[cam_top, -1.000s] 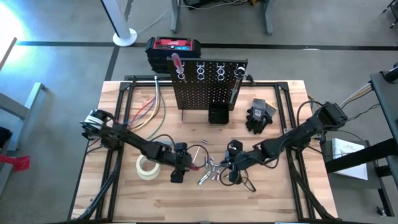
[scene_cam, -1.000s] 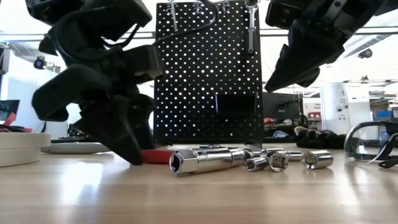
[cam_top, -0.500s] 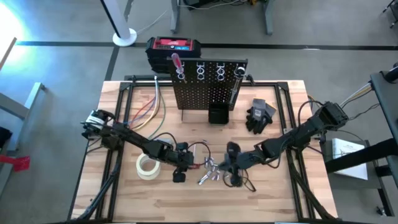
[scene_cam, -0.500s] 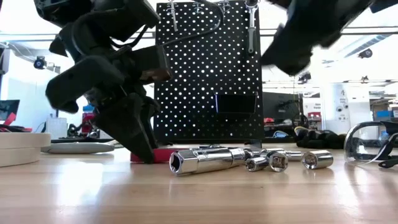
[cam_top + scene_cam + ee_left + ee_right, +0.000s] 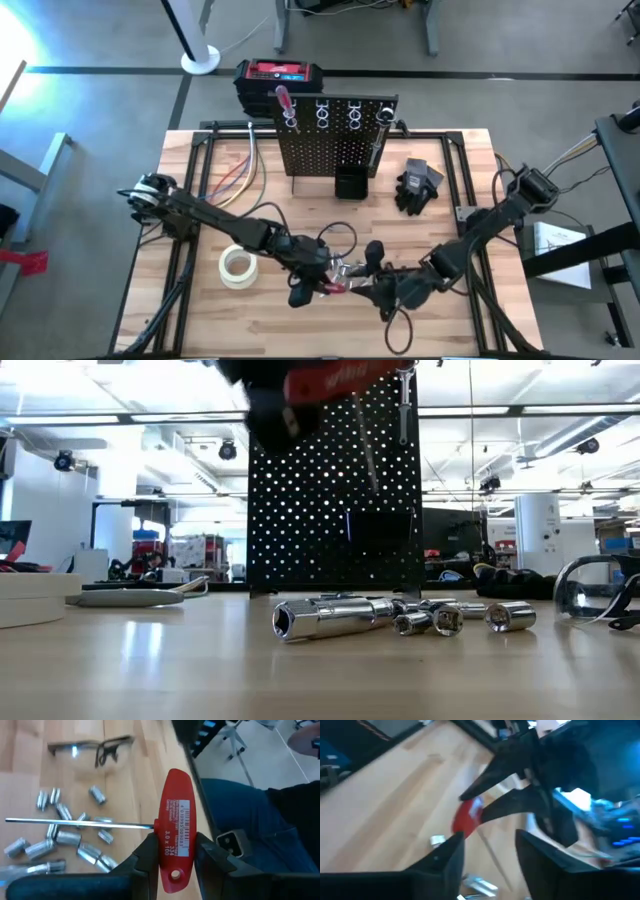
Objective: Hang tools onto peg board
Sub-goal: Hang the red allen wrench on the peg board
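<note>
— Item in hand? 
— Red T-handle key (image 5: 176,835), clamped in my left pincer (image 5: 310,283), lifted off the tabletop (image 5: 190,320). 
— Right pincer (image 5: 378,290)? 
— Fingers apart, empty, just beside mine. 
— Next? 
— Hand it over to the right pincer; let go once that one grips it.

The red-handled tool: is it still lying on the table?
No. The left gripper holds the red-handled tool by its handle, lifted clear above the sockets.

Even, bright ceiling light fills the room. In the overhead view a blue-white glare burns out the floor's far left corner. At table height the wooden table (image 5: 320,670) gleams with soft reflections, and the chrome sockets (image 5: 400,617) carry sharp highlights against a backlit peg board (image 5: 335,490). Motion blur smears the right wrist view and the red handle (image 5: 335,375) overhead.
</note>
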Available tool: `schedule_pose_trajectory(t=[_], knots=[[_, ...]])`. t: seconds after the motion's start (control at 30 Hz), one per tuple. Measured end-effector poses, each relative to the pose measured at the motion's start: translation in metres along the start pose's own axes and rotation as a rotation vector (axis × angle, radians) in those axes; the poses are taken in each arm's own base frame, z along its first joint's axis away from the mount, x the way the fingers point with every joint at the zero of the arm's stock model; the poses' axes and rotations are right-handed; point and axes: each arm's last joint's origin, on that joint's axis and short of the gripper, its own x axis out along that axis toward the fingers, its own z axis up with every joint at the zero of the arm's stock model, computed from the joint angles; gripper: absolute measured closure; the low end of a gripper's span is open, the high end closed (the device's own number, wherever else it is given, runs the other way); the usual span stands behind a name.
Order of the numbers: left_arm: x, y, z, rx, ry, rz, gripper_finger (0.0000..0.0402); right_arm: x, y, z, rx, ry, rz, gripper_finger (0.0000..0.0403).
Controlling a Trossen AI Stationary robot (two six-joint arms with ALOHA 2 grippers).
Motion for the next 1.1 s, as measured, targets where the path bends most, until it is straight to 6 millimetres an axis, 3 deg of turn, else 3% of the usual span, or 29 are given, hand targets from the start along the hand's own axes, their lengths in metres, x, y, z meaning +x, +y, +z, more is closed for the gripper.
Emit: schedule_pose_trajectory(t=[0.17, 0.33, 0.47, 0.87, 1.1], knots=[[-0.009, -0.011, 0.023, 0.022, -0.026, -0.007, 0.0322, 0.000, 0.004, 0.014, -0.028, 0.010, -0.005, 0.0162], [-0.012, -0.015, 0.032, 0.028, -0.051, -0.015, 0.0322, 0.003, 0.008, 0.021, -0.028, 0.044, 0.005, 0.0158], [-0.013, -0.015, 0.034, 0.020, -0.056, -0.015, 0.0322, 0.007, 0.008, 0.025, -0.048, 0.054, -0.012, 0.0193], [-0.012, -0.014, 0.032, -0.017, -0.051, -0.013, 0.0322, 0.005, 0.006, 0.026, -0.077, 0.051, -0.018, 0.0359], [-0.013, -0.015, 0.034, 0.004, -0.057, -0.023, 0.0322, 0.002, 0.003, 0.028, -0.053, 0.042, -0.020, 0.0370]])
